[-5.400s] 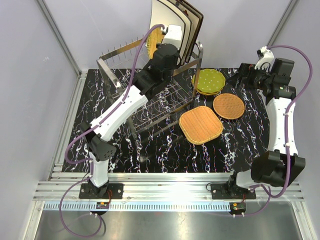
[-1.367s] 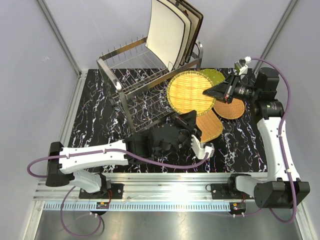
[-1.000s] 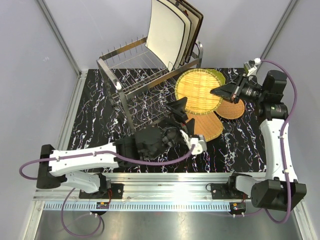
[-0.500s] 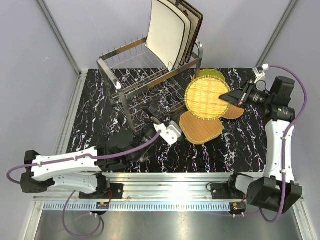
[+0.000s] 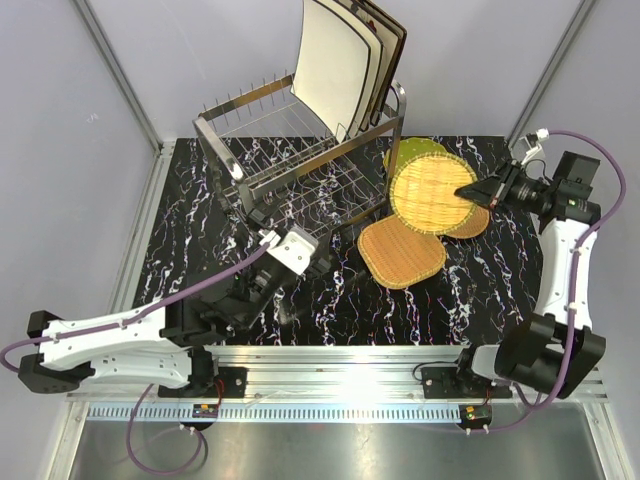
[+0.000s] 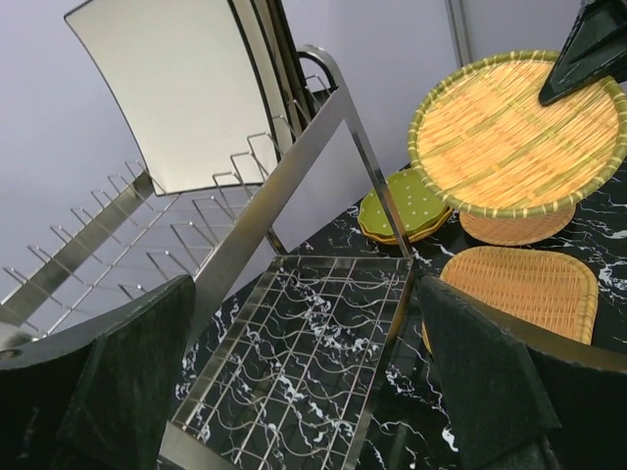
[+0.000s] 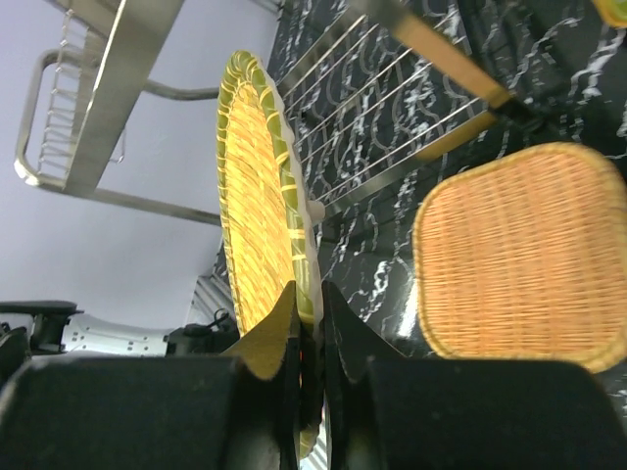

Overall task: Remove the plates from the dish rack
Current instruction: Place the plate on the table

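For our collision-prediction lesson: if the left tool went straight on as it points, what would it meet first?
Probably the dish rack: the left tool faces its lower wire shelf and frame, though depth is unclear.

A black tabletop veined with white marbling (image 5: 170,230) is seen, enclosed by pale lilac-grey wall panels (image 5: 50,150). Slanting aluminium posts (image 5: 118,72) are set at the back corners. A ribbed aluminium rail (image 5: 340,362) is laid along the near edge, and a brushed metal sheet (image 5: 330,450) is seen below it
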